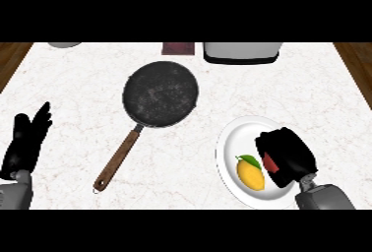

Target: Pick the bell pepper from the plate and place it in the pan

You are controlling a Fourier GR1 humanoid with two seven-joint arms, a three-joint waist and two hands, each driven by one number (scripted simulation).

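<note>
A black pan (161,93) with a brown wooden handle (118,160) lies in the middle of the white marble counter, handle pointing toward the lower left. A white plate (234,142) sits at the lower right. On it my right hand (288,153) is curled over a red bell pepper (269,162), of which only a small red patch shows under the palm. A yellow mango-like fruit (251,173) with a green leaf lies on the plate just left of the hand. My left hand (26,140) rests open at the left edge, fingers up.
A white appliance (242,51) stands at the counter's back edge, right of centre. A dark reddish object (178,47) lies beside it and a grey round object (65,44) at the back left. Wooden floor shows past both counter sides.
</note>
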